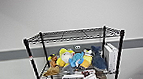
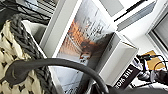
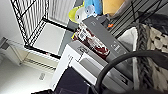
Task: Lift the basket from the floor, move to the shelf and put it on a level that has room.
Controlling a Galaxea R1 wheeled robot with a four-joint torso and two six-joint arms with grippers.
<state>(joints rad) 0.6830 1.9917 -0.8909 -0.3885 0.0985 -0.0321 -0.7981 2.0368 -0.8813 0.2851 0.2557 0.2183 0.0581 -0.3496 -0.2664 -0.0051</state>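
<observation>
Where the basket [image 2: 10,50] shows, books (partly cropped) hide its inside.

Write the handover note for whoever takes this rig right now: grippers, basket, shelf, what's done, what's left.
Grippers: fingers can't be made out in either wrist view.
Basket: cream woven, dark rim, close by both wrists, books inside; it looks lifted, though the grip itself isn't visible.
Shelf: black wire rack straight ahead against the wall.
Top level: bare. Tier below holds plush toys.
Done: robot faces the shelf.
Left: set the basket on the top level.
</observation>
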